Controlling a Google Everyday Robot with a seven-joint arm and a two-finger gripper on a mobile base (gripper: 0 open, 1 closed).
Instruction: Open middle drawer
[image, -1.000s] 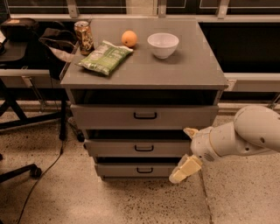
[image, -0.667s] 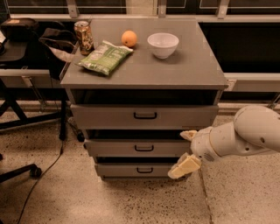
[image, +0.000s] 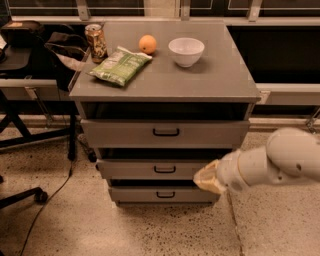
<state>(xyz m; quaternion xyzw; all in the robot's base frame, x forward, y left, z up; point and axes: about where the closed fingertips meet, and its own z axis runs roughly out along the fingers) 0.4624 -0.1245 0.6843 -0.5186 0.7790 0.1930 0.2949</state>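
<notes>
Camera view, looking down at a grey three-drawer cabinet (image: 210, 82) on a speckled floor (image: 150, 230). White robot arm (image: 280, 162) comes in from the right edge, low, level with the lower drawers.

Drawer fronts, top to bottom:
- top drawer (image: 115, 134), tallest front
- middle drawer (image: 130, 169), between the other two, black bar handle (image: 165, 170) at its centre, dark gap above the front
- bottom drawer (image: 135, 195), narrowest front

Gripper (image: 207, 179), tan, sits at the right end of the middle drawer's front, overlapping its lower right corner, well right of the handle. Whether it is spread or closed: mostly closed.

On the cabinet top:
- green snack bag (image: 120, 66), lying flat, left side
- white bowl (image: 186, 51), upright, right of centre
- drink can (image: 96, 42), standing at the back left corner
- orange (image: 147, 43), between can and bowl, just behind the bag
</notes>
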